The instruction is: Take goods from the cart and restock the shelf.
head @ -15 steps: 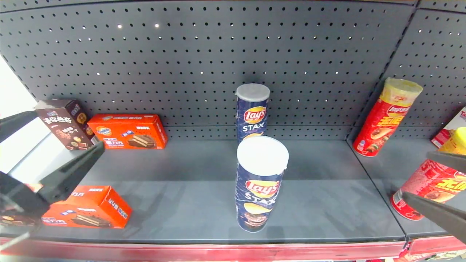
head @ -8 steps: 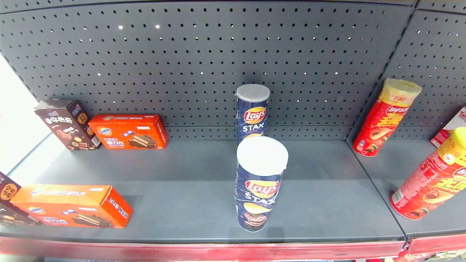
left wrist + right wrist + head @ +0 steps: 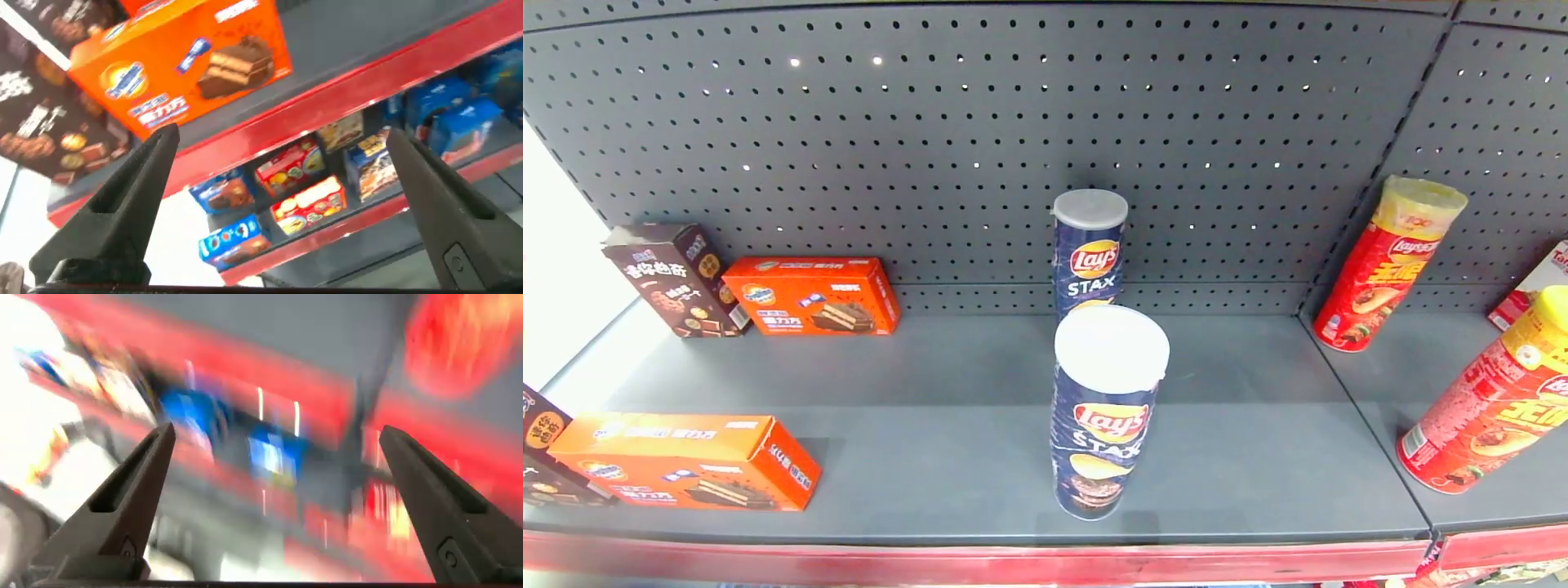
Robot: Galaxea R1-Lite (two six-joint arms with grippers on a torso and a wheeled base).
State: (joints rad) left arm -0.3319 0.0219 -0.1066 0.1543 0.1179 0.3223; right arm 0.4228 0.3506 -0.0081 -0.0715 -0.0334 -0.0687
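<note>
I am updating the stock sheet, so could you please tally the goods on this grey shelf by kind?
Blue crisp tubes: 2
Red crisp tubes: 2
Orange cake boxes: 2
Dark brown biscuit boxes: 2
Red and white pack, cut off at the right edge: 1
Total: 9

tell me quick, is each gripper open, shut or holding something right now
left gripper: open, holding nothing
right gripper: open, holding nothing

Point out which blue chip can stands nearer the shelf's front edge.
The white-lidded blue can; the grey-lidded blue can stands behind it, near the pegboard.
</note>
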